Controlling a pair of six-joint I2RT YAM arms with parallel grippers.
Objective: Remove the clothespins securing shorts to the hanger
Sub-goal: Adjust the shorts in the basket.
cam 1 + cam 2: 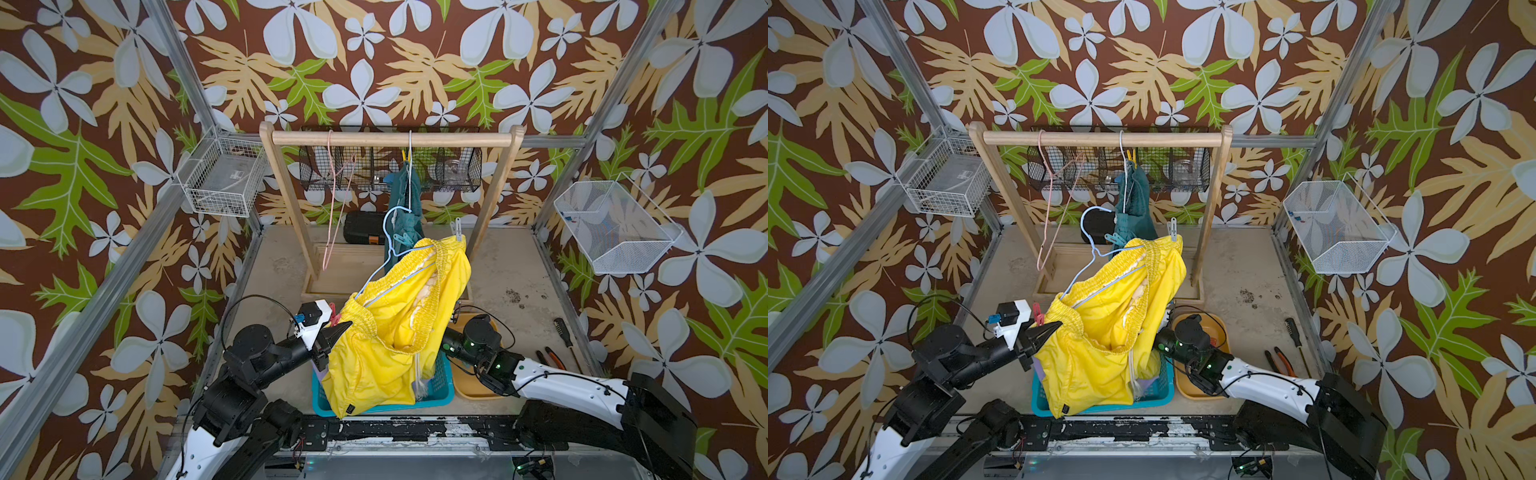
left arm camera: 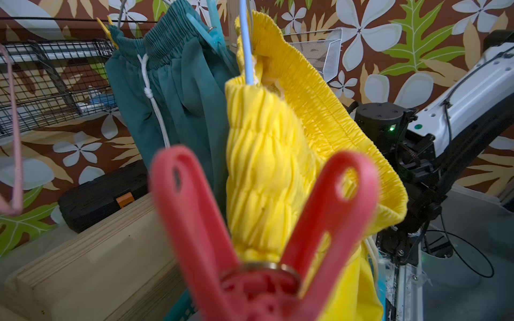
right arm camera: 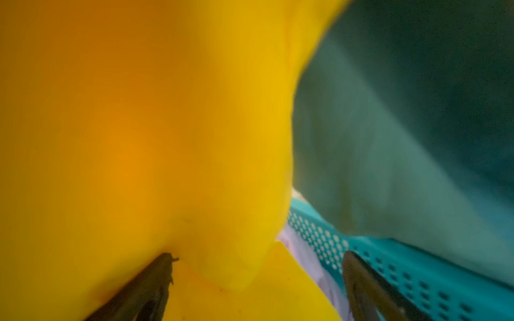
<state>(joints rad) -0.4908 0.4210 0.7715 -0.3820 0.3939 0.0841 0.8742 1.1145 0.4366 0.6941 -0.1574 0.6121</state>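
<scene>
My left gripper [image 1: 338, 329] is shut on a red-pink clothespin [image 2: 250, 222] at the near corner of the yellow shorts [image 1: 395, 332]. The waistband shows between the pin's spread arms. These shorts hang on a light blue hanger [image 1: 390, 218] and drape over the teal basket [image 1: 442, 386]. A pale clothespin [image 1: 458, 230] sits on their far corner. Teal shorts [image 1: 405, 195] hang from the rail with a yellow clothespin [image 1: 406, 156] and a light blue one [image 1: 401, 239]. My right gripper [image 3: 258, 266] is open under the yellow fabric, hidden in both top views. Lilac shorts [image 3: 306, 250] lie in the basket.
A wooden rail stand [image 1: 390, 139] holds an empty pink hanger [image 1: 332, 199]. An orange tray [image 1: 473, 392] lies right of the basket, with pliers [image 1: 548, 357] and a screwdriver [image 1: 563, 330] further right. A black case [image 1: 365, 226] sits at the back. Wire baskets [image 1: 615, 226] hang on the walls.
</scene>
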